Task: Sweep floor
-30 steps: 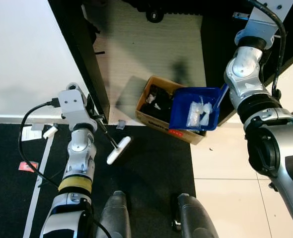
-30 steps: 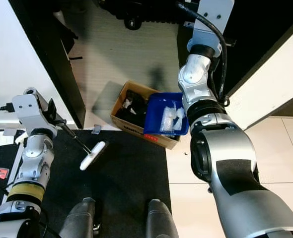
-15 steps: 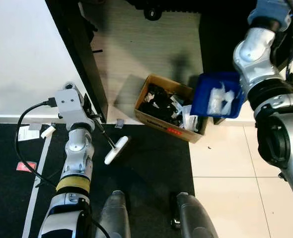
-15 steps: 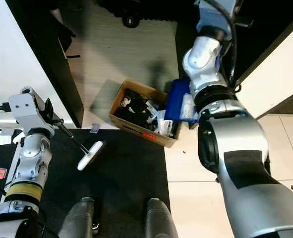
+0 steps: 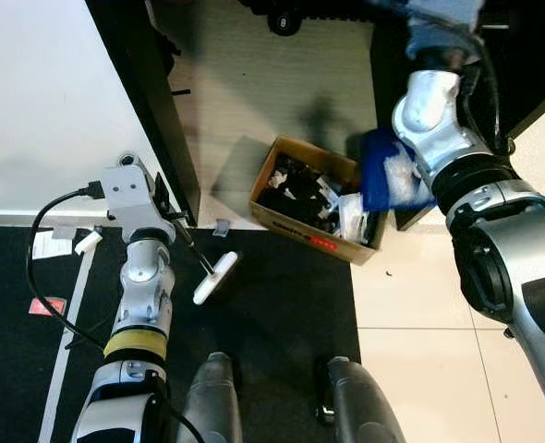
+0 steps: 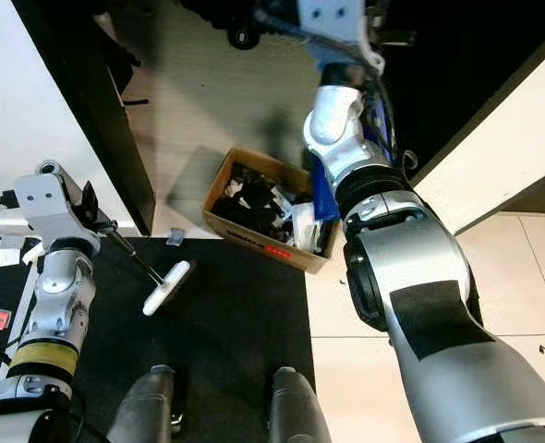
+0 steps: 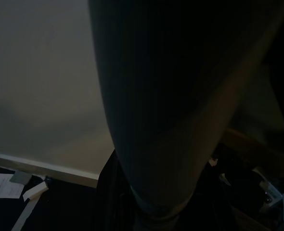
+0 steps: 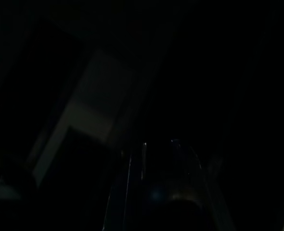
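Blue dustpan [image 5: 391, 172], blurred, sits tipped on edge right of centre in the upper half of the frame, at the right end of the cardboard box [image 5: 296, 221] and partly behind the right arm [image 5: 443, 138]. Box, centre frame: open, packed with dark and white scraps, standing on the pale floor [image 5: 254, 83] just beyond the edge of the black mat [image 5: 282, 305]. Right gripper: lost in the dark of its wrist view, but it holds the dustpan. Left gripper [image 5: 173, 219], left of centre: closed on the thin dark handle of the brush [image 5: 216, 278], whose white head hangs low over the mat, angled toward the lower centre. Paper scraps [image 5: 53, 245] lie at the left edge beside a white wall [image 5: 42, 111]. Bottom centre: the robot's two feet [image 5: 286, 406].
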`<state>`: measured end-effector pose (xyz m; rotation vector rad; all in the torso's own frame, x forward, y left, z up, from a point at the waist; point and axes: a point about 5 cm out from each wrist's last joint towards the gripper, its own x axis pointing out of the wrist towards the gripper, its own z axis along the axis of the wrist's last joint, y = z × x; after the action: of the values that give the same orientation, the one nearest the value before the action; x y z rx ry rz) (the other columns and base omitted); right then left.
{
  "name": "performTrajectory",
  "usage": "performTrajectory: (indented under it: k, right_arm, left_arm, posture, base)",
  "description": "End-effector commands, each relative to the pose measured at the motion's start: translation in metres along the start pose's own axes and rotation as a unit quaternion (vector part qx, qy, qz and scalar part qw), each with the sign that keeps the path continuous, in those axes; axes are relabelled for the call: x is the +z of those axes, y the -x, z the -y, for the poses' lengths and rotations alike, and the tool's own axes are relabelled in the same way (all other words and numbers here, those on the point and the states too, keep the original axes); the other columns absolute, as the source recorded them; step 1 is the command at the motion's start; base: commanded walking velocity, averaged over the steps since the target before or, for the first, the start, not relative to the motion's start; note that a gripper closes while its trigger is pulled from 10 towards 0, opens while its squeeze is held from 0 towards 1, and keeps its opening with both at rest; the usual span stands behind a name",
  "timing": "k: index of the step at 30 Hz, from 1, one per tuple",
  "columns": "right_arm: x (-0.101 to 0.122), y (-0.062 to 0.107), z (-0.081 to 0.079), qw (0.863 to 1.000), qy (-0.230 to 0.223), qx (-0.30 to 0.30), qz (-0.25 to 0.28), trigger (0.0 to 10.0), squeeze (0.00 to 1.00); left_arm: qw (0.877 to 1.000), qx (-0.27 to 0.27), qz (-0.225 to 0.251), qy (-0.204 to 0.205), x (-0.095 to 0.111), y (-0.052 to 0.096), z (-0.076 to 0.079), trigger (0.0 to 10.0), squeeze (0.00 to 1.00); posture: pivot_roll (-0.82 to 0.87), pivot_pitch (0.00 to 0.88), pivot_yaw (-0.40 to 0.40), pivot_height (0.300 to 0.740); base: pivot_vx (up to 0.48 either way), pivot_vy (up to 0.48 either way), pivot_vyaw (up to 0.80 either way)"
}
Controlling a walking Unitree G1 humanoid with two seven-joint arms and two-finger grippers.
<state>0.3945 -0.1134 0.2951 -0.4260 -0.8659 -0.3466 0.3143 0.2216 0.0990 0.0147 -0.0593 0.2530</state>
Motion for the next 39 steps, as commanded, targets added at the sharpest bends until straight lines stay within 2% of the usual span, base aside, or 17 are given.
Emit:
performTrajectory:
  k: [1,14,21,25,26,27,29,30,31,34,35,36,37,39]
  right_arm:
    - [0.01,0.001,-0.005,0.998,0.007,0.022,0.052,10.0,0.0]
    - [0.012,0.017,-0.018,0.996,-0.01,0.054,0.067,10.0,0.0]
    - [0.009,0.022,-0.02,0.996,-0.01,0.059,0.063,10.0,0.0]
    - [0.004,0.02,-0.015,0.998,-0.014,0.041,0.038,10.0,0.0]
    - [0.0,0.009,-0.003,1.0,-0.022,0.0,0.009,10.0,0.0]
    - [0.0,0.009,-0.003,1.0,-0.022,0.0,0.009,10.0,0.0]
    - [-0.001,-0.005,0.011,0.998,-0.036,-0.045,-0.013,10.0,0.0]
    - [-0.001,-0.005,0.011,0.998,-0.036,-0.045,-0.013,10.0,0.0]
    - [-0.001,-0.014,0.021,0.996,-0.049,-0.073,-0.026,10.0,0.0]
    - [-0.007,-0.039,0.052,0.978,-0.143,-0.119,-0.088,10.0,0.0]
    - [-0.009,-0.045,0.06,0.974,-0.164,-0.122,-0.096,10.0,0.0]
    - [-0.011,-0.052,0.075,0.965,-0.198,-0.141,-0.103,10.0,0.0]
    - [-0.011,-0.052,0.075,0.965,-0.198,-0.141,-0.103,10.0,0.0]
    - [-0.013,-0.057,0.089,0.958,-0.216,-0.158,-0.102,10.0,0.0]
  left_arm:
    - [1.0,0.007,-0.011,-0.015,-0.005,0.003,-0.006,10.0,0.0]
    - [1.0,0.005,-0.012,-0.012,-0.005,0.003,-0.003,10.0,0.0]
    - [1.0,0.005,-0.012,-0.011,-0.005,0.003,-0.001,10.0,0.0]
    - [1.0,0.004,-0.011,-0.011,-0.004,0.002,0.0,10.0,0.0]
    - [1.0,0.004,-0.01,-0.011,-0.003,0.001,-0.001,10.0,0.0]
    - [1.0,0.004,-0.01,-0.011,-0.003,0.001,-0.001,10.0,0.0]
    - [1.0,0.005,-0.008,-0.011,-0.002,0.0,-0.002,10.0,0.0]
    - [1.0,0.005,-0.008,-0.011,-0.002,0.0,-0.002,10.0,0.0]
    - [1.0,0.005,-0.007,-0.011,-0.001,0.0,-0.002,10.0,0.0]
    - [1.0,0.008,-0.004,-0.011,0.001,-0.002,-0.005,10.0,0.0]
    - [1.0,0.008,-0.003,-0.01,0.002,-0.003,-0.005,10.0,0.0]
    - [1.0,0.008,-0.001,-0.01,0.003,-0.004,-0.005,10.0,0.0]
    - [1.0,0.008,-0.001,-0.01,0.003,-0.004,-0.005,10.0,0.0]
    - [1.0,0.007,0.0,-0.01,0.004,-0.006,-0.004,10.0,0.0]
  posture:
    - [0.02,0.176,-0.105,0.74]
    - [0.01,0.171,-0.108,0.74]
    - [0.01,0.166,-0.107,0.74]
    - [0.02,0.162,-0.106,0.74]
    - [0.02,0.159,-0.106,0.74]
    - [0.02,0.159,-0.106,0.74]
    - [0.02,0.153,-0.106,0.74]
    - [0.02,0.153,-0.106,0.74]
    - [0.02,0.152,-0.105,0.74]
    - [0.02,0.14,-0.101,0.74]
    - [0.02,0.138,-0.1,0.74]
    - [0.02,0.131,-0.096,0.74]
    - [0.02,0.131,-0.096,0.74]
    - [0.02,0.129,-0.093,0.74]
  base:
    - [0.0,0.0,0.0]
    - [0.0,0.0,0.0]
    - [0.0,0.0,0.0]
    - [0.0,0.0,0.0]
    - [0.0,0.0,0.0]
    - [0.0,0.0,0.0]
    - [0.0,0.0,0.0]
    - [0.0,0.0,0.0]
    - [0.0,0.0,0.0]
    - [0.0,0.0,0.0]
    - [0.0,0.0,0.0]
    - [0.0,0.0,0.0]
    - [0.0,0.0,0.0]
    - [0.0,0.0,0.0]
